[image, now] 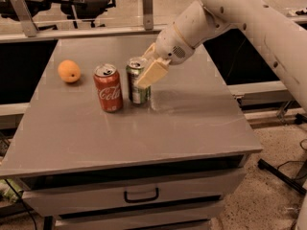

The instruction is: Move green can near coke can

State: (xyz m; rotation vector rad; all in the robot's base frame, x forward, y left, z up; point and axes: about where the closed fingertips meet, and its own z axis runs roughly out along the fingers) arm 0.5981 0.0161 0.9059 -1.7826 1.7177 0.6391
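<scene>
The green can (136, 86) stands upright on the grey table (192, 123), just right of the coke can (108, 87), with a small gap between them. The coke can is red with white script and a silver top. My gripper (148, 72) comes in from the upper right on a white arm and is opening to release the green can, its cream finger (152, 74) across the can's upper right side. The can's base appears to rest on the tabletop.
A round orange fruit (69, 71) lies on the table left of the coke can. The table has a drawer with a handle (141, 195) at the front. Chairs and a metal rail stand behind the table's far edge.
</scene>
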